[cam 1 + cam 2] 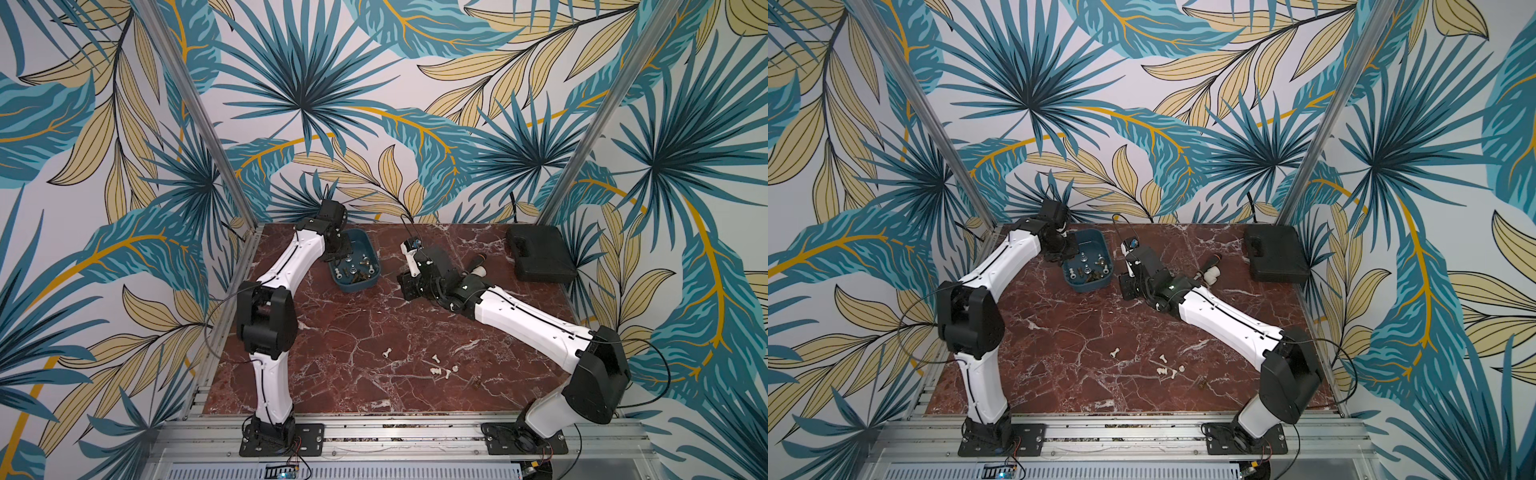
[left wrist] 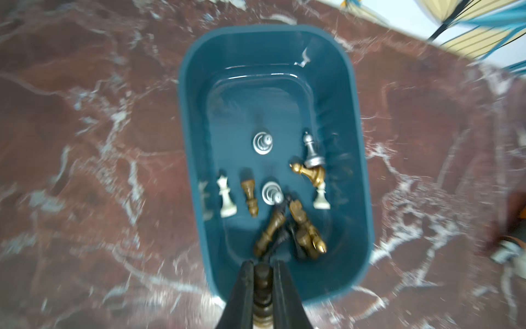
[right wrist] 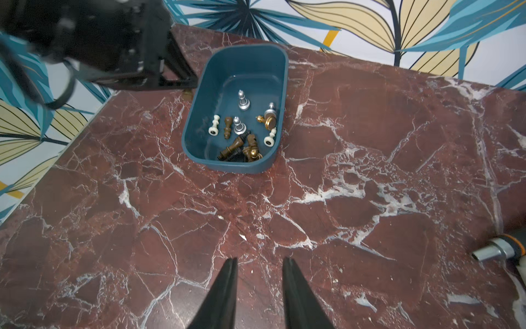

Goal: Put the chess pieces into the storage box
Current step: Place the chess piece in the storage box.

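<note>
The teal storage box [image 1: 358,242] [image 1: 1093,241] stands at the table's back left, and several chess pieces [image 2: 263,142] [image 3: 244,101] in silver, white, gold and brown lie inside it. My left gripper [image 2: 263,263] [image 1: 338,251] hangs over the box's left end, shut on a dark brown chess piece [image 2: 262,287]. To the right of the box my right gripper [image 3: 259,260] [image 1: 406,286] hovers over bare marble, open and holding nothing. Several white pieces [image 1: 435,358] [image 1: 1115,352] and a dark piece [image 1: 476,382] lie loose near the table's front.
A flat black case [image 1: 540,257] [image 1: 1277,257] sits at the back right. A black-handled tool [image 1: 478,259] [image 3: 495,250] and a white elbow fitting [image 1: 1212,274] lie just behind the right arm. The walls close in on the table's left, back and right edges.
</note>
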Controlling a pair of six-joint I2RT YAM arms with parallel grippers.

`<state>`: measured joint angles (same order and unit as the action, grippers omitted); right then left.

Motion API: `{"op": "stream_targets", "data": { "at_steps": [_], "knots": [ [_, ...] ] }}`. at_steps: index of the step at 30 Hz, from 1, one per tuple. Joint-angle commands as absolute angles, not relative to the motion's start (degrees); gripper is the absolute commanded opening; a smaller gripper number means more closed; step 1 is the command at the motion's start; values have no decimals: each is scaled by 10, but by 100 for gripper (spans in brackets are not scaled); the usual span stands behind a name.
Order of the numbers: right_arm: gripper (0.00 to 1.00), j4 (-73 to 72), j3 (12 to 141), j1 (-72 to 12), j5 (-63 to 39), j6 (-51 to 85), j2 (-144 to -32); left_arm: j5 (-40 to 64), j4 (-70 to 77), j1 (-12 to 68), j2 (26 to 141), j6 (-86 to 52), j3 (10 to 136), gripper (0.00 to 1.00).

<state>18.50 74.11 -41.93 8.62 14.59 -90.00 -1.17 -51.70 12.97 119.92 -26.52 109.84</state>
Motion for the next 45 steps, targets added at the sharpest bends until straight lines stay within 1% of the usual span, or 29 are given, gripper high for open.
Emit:
{"op": "stream_targets", "data": {
  "at_steps": [1,7,12,15,16,17,19,20,22,25,28,30,32,37,40,42,45],
  "knots": [
    [32,217,717,-419,102,147,-875,-48,-556,128,1263,-221,1174,0],
    [32,225,713,-419,109,143,-871,-90,-557,127,1357,-185,1270,0],
    [32,220,715,-419,98,147,-879,-134,-514,127,1390,-169,1270,1],
    [32,220,716,-419,95,149,-882,-151,-509,124,1405,-166,1277,5],
    [32,223,716,-419,95,150,-882,-148,-511,122,1409,-168,1282,7],
    [33,225,716,-419,95,151,-881,-143,-512,121,1411,-169,1286,12],
    [35,230,716,-419,92,152,-877,-133,-518,120,1412,-174,1294,25],
    [35,234,716,-419,88,149,-873,-129,-520,120,1410,-176,1298,29],
    [35,241,713,-419,71,140,-864,-123,-525,120,1400,-182,1303,32],
    [36,253,704,-420,32,120,-846,-107,-526,120,1373,-187,1305,34],
    [36,274,694,-428,-57,72,-835,-93,-539,120,1321,-191,1306,34],
    [36,287,684,-448,-90,30,-834,-77,-551,120,1284,-195,1301,34],
    [37,304,676,-487,-97,-16,-844,-59,-563,121,1238,-202,1279,34],
    [38,319,673,-535,-97,-82,-906,-38,-553,124,1106,-205,1152,34],
    [38,311,682,-542,-92,-93,-949,-41,-538,124,1022,-206,1054,34],
    [41,301,686,-543,-100,-96,-970,-49,-534,123,980,-206,1001,34],
    [41,289,683,-546,-99,-96,-997,-62,-531,121,929,-203,935,34]
  ]
}}
